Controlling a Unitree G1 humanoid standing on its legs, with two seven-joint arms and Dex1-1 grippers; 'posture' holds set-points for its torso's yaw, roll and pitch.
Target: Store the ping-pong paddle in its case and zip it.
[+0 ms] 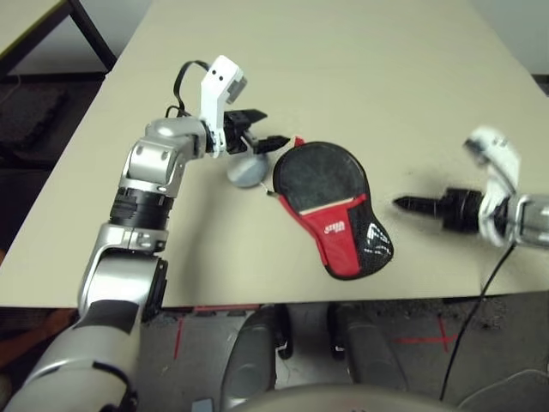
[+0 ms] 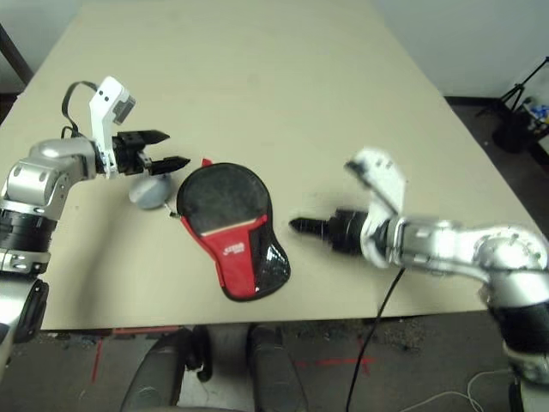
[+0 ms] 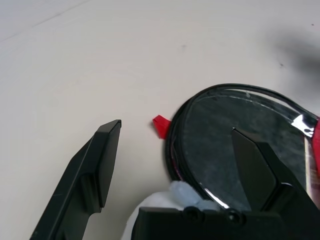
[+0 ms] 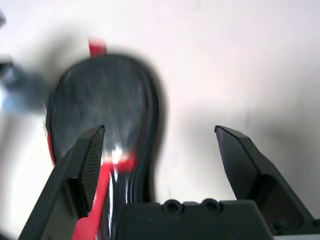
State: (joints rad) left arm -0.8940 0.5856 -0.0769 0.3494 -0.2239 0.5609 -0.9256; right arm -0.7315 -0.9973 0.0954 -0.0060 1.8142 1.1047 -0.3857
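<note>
The case (image 1: 330, 202) lies flat in the middle of the table, its round black end to the far left and its red panel with white logo and mesh pocket towards me. The ping-pong paddle is hidden. The fluffy pompom (image 1: 247, 172) rests on the table at the case's left edge. My left gripper (image 1: 274, 129) hovers open just above the pompom and the case's rim (image 3: 175, 150), holding nothing. My right gripper (image 2: 296, 226) is to the right of the case, apart from it and pointing at it. Its fingers (image 4: 90, 155) are spread wide and empty.
The pale table (image 1: 343, 69) stretches bare beyond the case. Its front edge (image 1: 257, 300) runs close below the case. A black cable (image 1: 489, 283) hangs from my right arm over that edge. Another table's dark leg (image 1: 90, 30) stands at the far left.
</note>
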